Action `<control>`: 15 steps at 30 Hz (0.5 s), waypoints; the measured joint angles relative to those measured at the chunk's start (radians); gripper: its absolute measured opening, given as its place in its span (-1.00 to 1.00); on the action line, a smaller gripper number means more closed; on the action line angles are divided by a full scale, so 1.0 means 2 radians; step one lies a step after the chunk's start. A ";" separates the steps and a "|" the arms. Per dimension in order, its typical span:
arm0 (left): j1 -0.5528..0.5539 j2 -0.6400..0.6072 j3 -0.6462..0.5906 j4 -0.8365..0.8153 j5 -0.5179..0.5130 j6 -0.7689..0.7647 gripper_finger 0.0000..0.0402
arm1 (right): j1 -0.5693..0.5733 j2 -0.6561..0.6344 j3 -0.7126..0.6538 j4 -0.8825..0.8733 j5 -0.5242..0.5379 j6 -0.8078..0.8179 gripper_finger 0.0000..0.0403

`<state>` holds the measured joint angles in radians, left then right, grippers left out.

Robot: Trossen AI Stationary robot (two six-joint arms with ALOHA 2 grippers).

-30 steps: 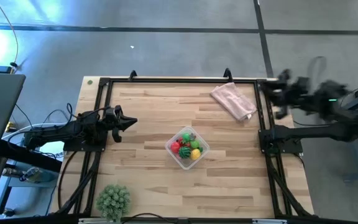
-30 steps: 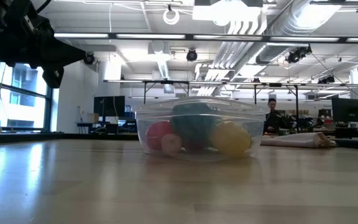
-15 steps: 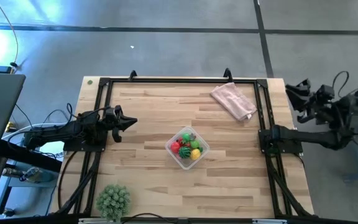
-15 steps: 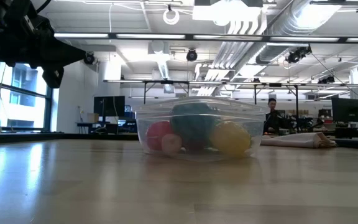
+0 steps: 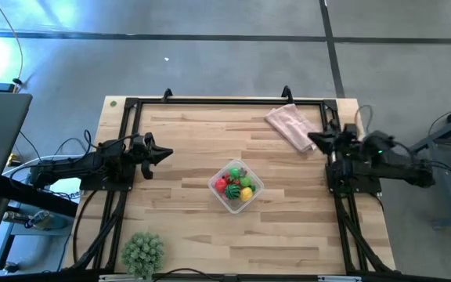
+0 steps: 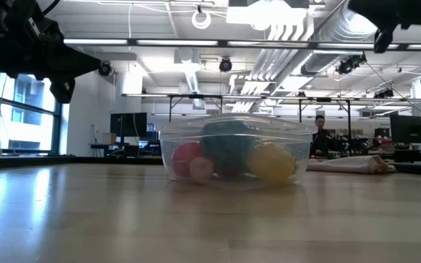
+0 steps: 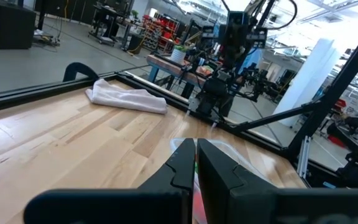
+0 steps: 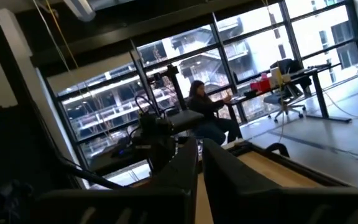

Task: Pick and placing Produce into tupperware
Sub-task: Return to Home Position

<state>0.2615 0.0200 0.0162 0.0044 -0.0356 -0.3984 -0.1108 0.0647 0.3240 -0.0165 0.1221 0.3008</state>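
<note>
The clear tupperware stands on its base near the table's middle, and the red, yellow and green produce lies inside it. In the low view the tupperware shows the produce through its wall. My left gripper hovers shut above the table's left side and points at the tupperware. In the left wrist view my left gripper partly hides the tupperware. My right gripper is shut at the table's right edge, beside the pink cloth. In the right wrist view my right gripper faces the room.
A crumpled pink cloth lies at the table's far right corner. A spiky pale-green ball plant sits at the near left corner. A black frame runs along the table's edges. A person sits in the room beyond.
My right arm has swung in from beyond the table's far right corner and come down over the right edge, its gripper now pointing toward the table's left near the pink cloth. The tupperware and produce have stayed where they were.
</note>
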 joint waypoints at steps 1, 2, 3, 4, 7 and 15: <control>0.000 0.000 0.000 0.000 0.000 0.000 -0.96 | 0.000 0.000 -0.013 0.014 -0.001 0.003 -0.94; 0.000 0.000 0.000 0.000 0.000 0.000 -0.96 | 0.000 0.001 -0.022 0.028 -0.002 0.003 -0.94; 0.000 0.000 0.000 0.000 0.000 0.000 -0.96 | 0.000 0.000 -0.031 0.036 -0.002 0.003 -0.94; 0.000 0.000 0.000 0.000 0.000 0.000 -0.96 | 0.000 -0.001 -0.039 0.041 -0.002 0.003 -0.94; 0.000 0.000 0.000 0.000 -0.001 0.000 -0.96 | 0.000 0.000 -0.066 0.044 -0.002 0.003 -0.94; 0.000 0.000 0.000 0.000 -0.001 0.000 -0.96 | 0.000 0.000 -0.106 0.055 -0.003 0.004 -0.95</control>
<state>0.2615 0.0200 0.0162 0.0044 -0.0372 -0.3985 -0.1108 0.0643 0.1119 0.0930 0.1155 0.3091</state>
